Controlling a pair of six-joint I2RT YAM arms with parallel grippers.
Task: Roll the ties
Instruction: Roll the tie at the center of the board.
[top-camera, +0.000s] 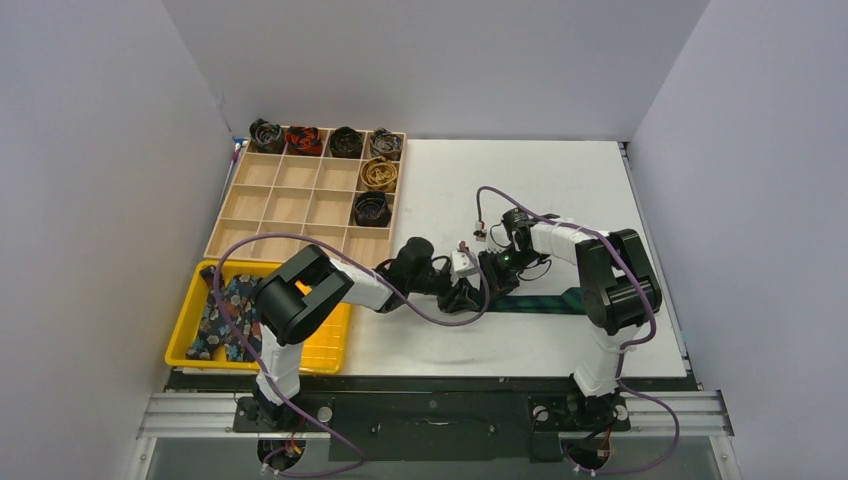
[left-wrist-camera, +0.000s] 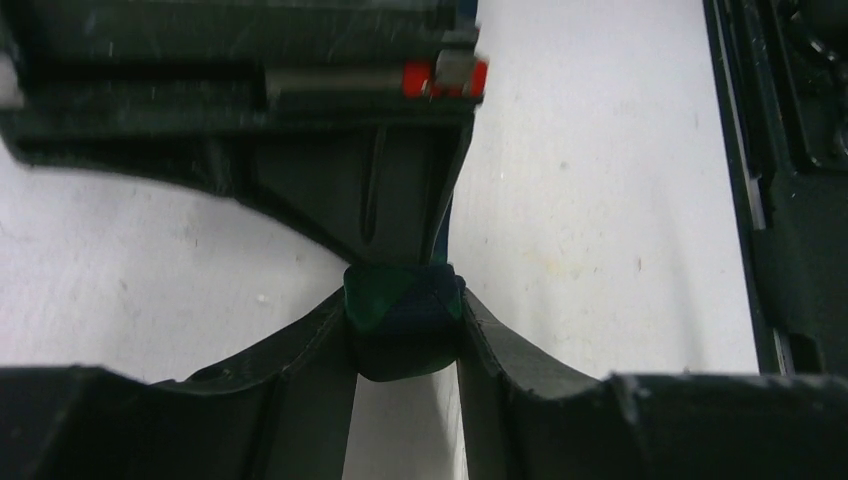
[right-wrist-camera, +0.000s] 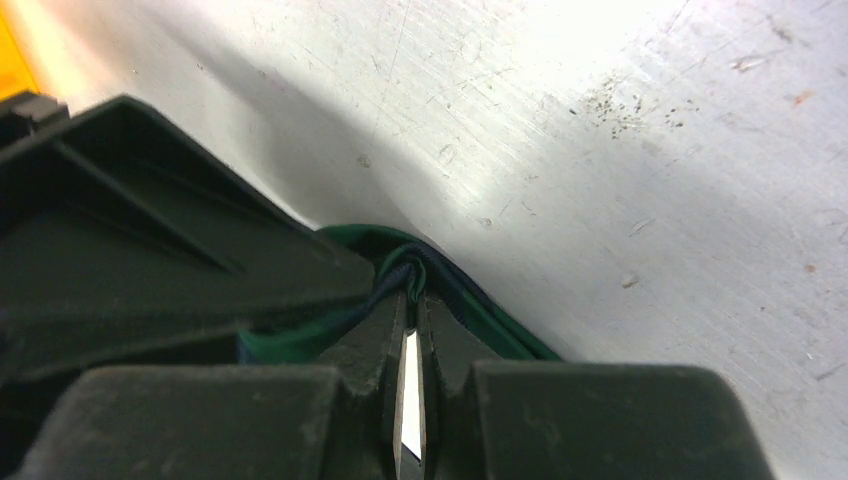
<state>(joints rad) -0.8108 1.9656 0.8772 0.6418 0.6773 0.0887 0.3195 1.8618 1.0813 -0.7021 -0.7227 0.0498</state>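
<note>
A dark green-navy plaid tie (top-camera: 540, 303) lies flat on the white table, running right from both grippers. My left gripper (top-camera: 470, 297) is part open around the tie's small folded end (left-wrist-camera: 402, 318), a green-navy wad between the fingertips. My right gripper (top-camera: 495, 270) meets it from the right and is shut on a pinch of the same tie (right-wrist-camera: 420, 268). Floral ties (top-camera: 225, 315) lie heaped in the yellow tray (top-camera: 330, 350). Rolled coils (top-camera: 371, 208) sit in the wooden grid box.
The wooden grid box (top-camera: 262, 205) stands at the back left with several coils along its top row and right column. The yellow tray sits at the front left under my left arm. Grey walls enclose the table.
</note>
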